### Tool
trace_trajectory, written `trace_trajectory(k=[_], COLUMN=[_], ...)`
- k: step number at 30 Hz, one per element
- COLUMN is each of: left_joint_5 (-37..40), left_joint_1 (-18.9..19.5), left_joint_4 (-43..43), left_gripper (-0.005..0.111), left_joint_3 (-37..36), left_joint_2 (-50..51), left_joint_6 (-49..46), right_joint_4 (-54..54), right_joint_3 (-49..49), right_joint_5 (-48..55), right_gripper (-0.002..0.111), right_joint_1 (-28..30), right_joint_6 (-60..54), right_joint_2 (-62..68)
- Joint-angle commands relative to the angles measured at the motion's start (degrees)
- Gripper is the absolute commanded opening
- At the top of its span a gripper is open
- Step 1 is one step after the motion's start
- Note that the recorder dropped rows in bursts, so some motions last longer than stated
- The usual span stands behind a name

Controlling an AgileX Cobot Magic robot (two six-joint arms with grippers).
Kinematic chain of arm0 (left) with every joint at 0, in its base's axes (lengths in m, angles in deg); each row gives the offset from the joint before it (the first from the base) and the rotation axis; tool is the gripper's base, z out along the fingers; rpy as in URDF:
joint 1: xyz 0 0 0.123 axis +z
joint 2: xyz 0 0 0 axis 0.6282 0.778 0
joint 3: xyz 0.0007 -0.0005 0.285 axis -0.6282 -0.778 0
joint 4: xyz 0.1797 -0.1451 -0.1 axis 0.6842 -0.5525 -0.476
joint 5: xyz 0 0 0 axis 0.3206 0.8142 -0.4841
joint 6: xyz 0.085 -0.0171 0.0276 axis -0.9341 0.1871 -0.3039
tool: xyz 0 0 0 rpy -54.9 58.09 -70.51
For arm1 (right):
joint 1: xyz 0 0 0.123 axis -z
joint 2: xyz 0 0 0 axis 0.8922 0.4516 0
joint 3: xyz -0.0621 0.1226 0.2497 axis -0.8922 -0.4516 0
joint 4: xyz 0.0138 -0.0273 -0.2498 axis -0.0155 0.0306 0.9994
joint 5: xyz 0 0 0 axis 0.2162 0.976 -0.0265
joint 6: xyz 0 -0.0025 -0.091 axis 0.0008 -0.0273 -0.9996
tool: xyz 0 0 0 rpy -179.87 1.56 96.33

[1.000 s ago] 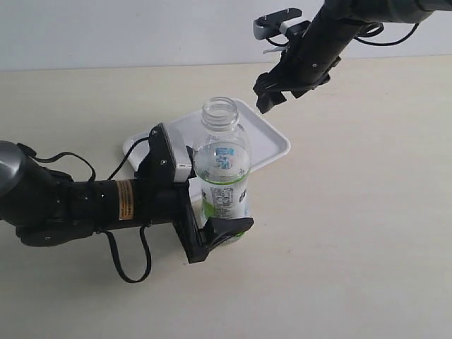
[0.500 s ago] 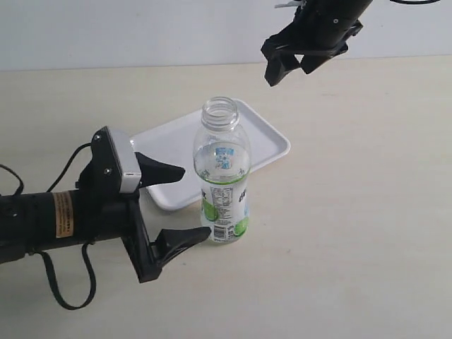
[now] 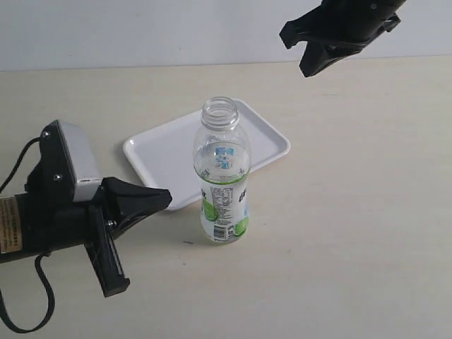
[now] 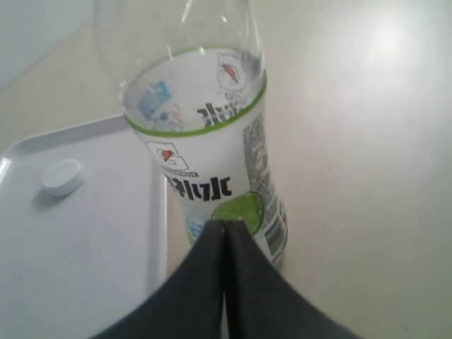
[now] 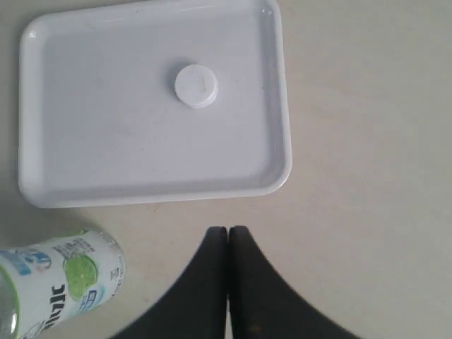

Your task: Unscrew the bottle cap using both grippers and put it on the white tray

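The clear bottle (image 3: 222,176) stands upright on the table with its neck open, just in front of the white tray (image 3: 159,152). The white bottle cap (image 5: 195,85) lies flat on the tray (image 5: 106,141); it also shows in the left wrist view (image 4: 61,176). In the exterior view the cap is hidden. My left gripper (image 3: 166,198) is shut and empty, its tips (image 4: 224,224) pointing at the bottle's label (image 4: 212,183) from the left, a short gap away. High at the back right, my right gripper (image 3: 300,53) hangs shut and empty (image 5: 228,229).
The pale table (image 3: 353,212) runs out to the right and front of the bottle. A white wall (image 3: 141,28) closes the far side. The left arm's grey box (image 3: 70,162) and cable sit at the left edge.
My left gripper let go of the bottle, drew back to the left and shut. My right gripper rose up and to the right, away from the bottle neck, and shut.
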Motion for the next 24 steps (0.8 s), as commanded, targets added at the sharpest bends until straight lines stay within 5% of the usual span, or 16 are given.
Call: trace_trajectory(k=[1, 7, 12, 24], left_joint_5=[1.49, 10.35, 19.00, 20.22], left_joint_1=[0.04, 0.04, 0.04, 0.04], left_joint_4=[-5.30, -15.88, -21.92, -23.87], left_gripper=[0.000, 0.000, 0.000, 0.000], left_joint_3=[-1.31, -1.52, -1.52, -1.52], left_joint_2=[-4.46, -10.38, -16.53, -26.16], left_joint_6=[4.42, 20.11, 22.25, 23.90], right_joint_4=[-0.99, -1.20, -2.86, -2.86], right_joint_3=[-7.67, -21.84, -33.35, -38.38], right_joint_5=[-4.54, -16.74, -27.71, -24.14], right_gripper=[0.000, 0.000, 0.000, 0.000], right_joint_1=[0.06, 0.06, 0.06, 0.06], right_joint_6=[0.09, -1.23, -1.54, -1.54], right_joint_2=[-8.34, -21.15, -31.50, -39.33])
